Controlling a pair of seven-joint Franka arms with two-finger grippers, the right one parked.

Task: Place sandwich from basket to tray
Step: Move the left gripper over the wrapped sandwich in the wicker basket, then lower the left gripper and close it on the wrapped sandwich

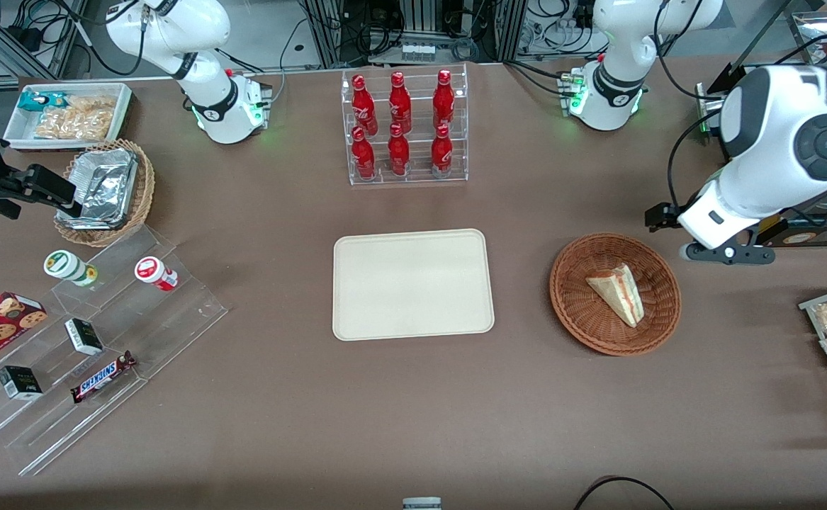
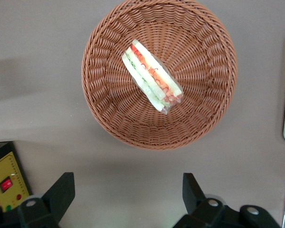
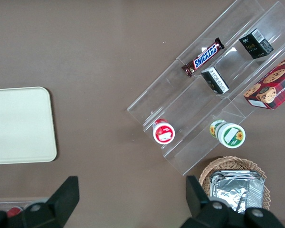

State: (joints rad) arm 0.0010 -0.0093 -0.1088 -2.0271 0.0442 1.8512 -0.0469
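Gripper [image 2: 128, 197] of my working left arm is spread wide and holds nothing; its two black fingers [image 2: 61, 192] stand apart over bare brown table, near the rim of the round reddish-brown woven wicker basket [image 2: 109, 128] but not over it. From the front view I see the arm high above the table toward its own end, next to the basket.

Inside the basket lies the small triangular sandwich of pale white bread with red and green filling [image 2: 152, 76]. It rests on its crust side, cut face up, near the middle of the bowl, apart from the rim all around. A thin clear wrap seems to cover it; I see a glossy crinkle at one end.

I judge that it is very light and soft. The bread will squash if I close hard, and the film may be a little slippery, so a gentle close is needed. I would take hold across the thickness of the wedge, one finger on each bread face, around the middle of its length where it is widest and the layers support each other. The thin pointed end would bend or slip out. Because it stands with its cut face up, the fingers can go down on either side of it, but the wicker ribs could catch them.

The flat cream rectangular tray with rounded corners [image 1: 413, 283] is beside the basket, toward the parked arm's end, with nothing on it.
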